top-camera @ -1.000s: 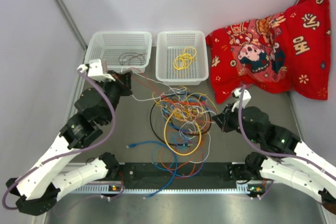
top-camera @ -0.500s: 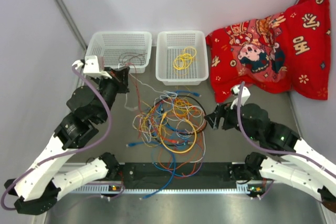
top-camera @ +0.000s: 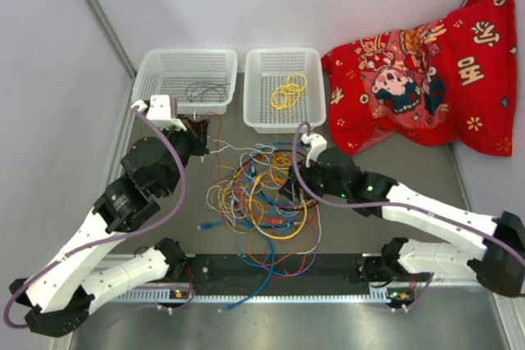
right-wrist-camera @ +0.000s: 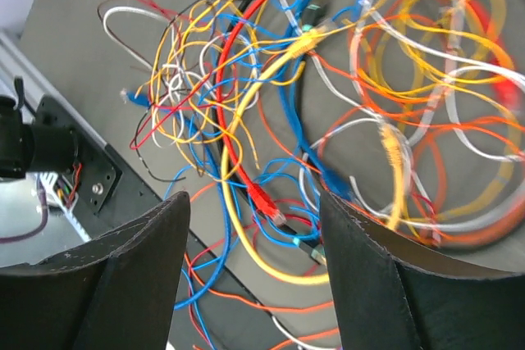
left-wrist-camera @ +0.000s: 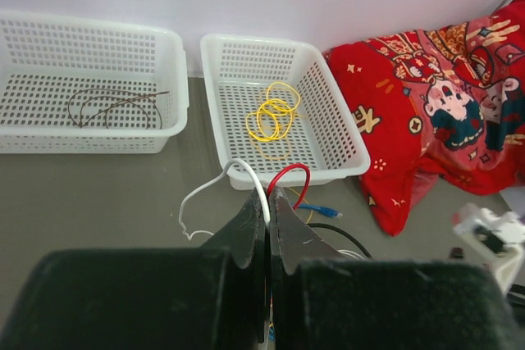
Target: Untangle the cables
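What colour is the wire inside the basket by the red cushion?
Yellow wire; clearest in the left wrist view.

walls: plain white back wall, white left side panel, slanting grey metal strut between them | surface: matte grey tabletop | near edge: black rail, ribbed silver strip | far side: white perforated plastic left basket just beside matching right basket; red printed cushion against the right corner | light: even, soft shadows

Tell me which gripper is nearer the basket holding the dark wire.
Left. The left gripper sits just in front of that basket; the right gripper hangs over the cable tangle, farther off.
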You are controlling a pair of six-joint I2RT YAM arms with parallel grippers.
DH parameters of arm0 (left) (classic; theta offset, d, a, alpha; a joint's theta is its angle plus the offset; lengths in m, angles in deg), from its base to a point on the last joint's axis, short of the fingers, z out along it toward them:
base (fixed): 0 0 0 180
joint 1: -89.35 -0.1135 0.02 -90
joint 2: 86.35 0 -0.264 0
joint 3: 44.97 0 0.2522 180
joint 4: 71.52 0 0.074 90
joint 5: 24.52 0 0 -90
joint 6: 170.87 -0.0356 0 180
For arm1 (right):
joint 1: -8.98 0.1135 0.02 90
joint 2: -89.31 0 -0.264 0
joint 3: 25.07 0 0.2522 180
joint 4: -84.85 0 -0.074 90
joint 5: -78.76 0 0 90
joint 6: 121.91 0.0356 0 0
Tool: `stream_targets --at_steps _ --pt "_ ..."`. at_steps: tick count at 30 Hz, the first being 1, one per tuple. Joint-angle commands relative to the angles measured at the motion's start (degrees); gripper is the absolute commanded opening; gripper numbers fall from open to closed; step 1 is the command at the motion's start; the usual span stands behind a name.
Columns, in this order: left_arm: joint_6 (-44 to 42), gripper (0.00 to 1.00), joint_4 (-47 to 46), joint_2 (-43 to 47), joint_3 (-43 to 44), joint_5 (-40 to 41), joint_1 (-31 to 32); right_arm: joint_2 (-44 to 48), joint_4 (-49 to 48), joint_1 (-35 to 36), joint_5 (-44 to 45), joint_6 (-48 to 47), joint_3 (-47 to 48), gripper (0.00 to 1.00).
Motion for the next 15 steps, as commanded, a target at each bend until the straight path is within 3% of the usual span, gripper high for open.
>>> stream_targets --at_steps 1,15 --pt "0.81 0.00 -0.78 -0.02 0.34 -0.79 -0.30 -7.44 -10.23 0.98 -5.72 -0.97 1.97 0.63" --pt "2.13 0.00 0.98 0.50 -0.27 -1.06 -0.30 -25.64 -19.64 3.08 -12.05 -1.76 5.93 0.56"
